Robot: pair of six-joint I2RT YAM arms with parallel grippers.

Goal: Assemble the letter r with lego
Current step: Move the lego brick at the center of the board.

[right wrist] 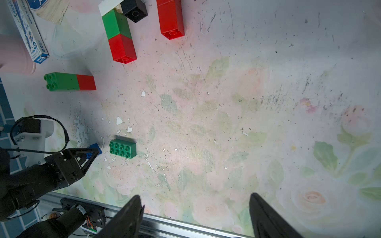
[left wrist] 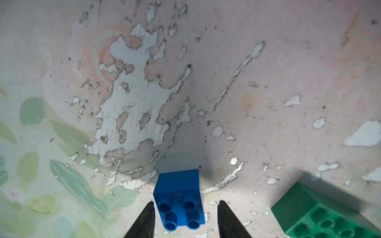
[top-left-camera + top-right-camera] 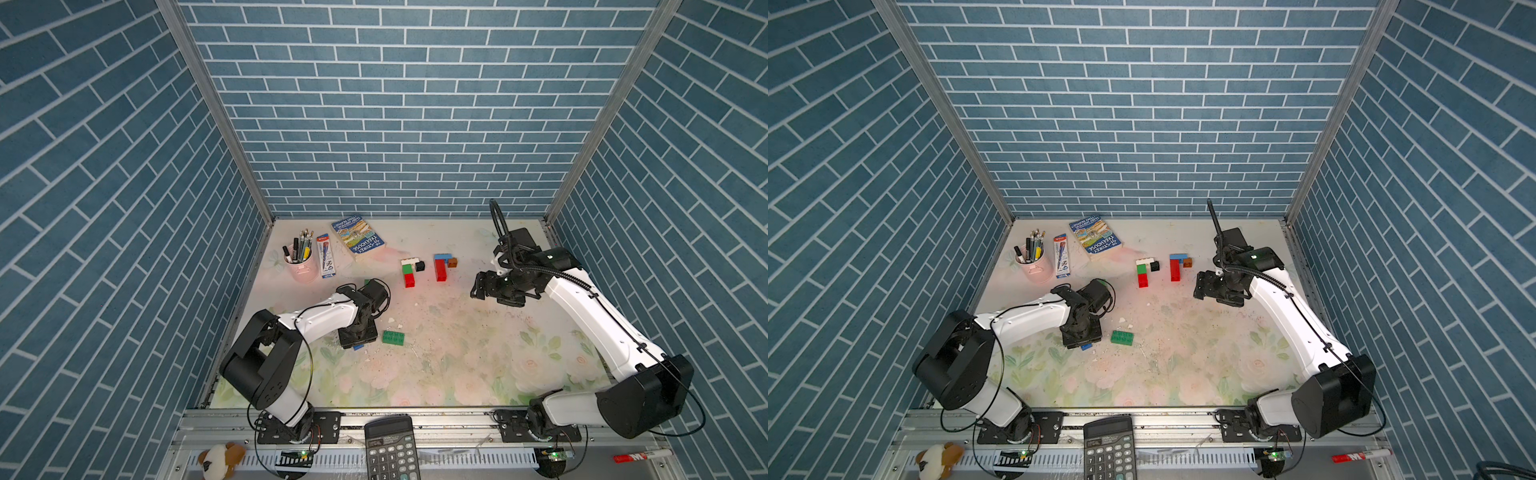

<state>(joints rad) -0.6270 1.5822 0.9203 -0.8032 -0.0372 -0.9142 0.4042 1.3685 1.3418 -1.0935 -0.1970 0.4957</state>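
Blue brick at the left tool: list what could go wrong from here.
1. The blue brick sits off-centre in the left tool: one side nearly touches it and the other stands apart, so closing may twist it.
2. The green brick lies close beside; a sideways slip could knock it.

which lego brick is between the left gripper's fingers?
The small blue four-stud brick. The green eight-stud brick beside it lies outside the fingers; no other brick is near.

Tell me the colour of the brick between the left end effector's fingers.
Blue brick; clearest in the left wrist view.
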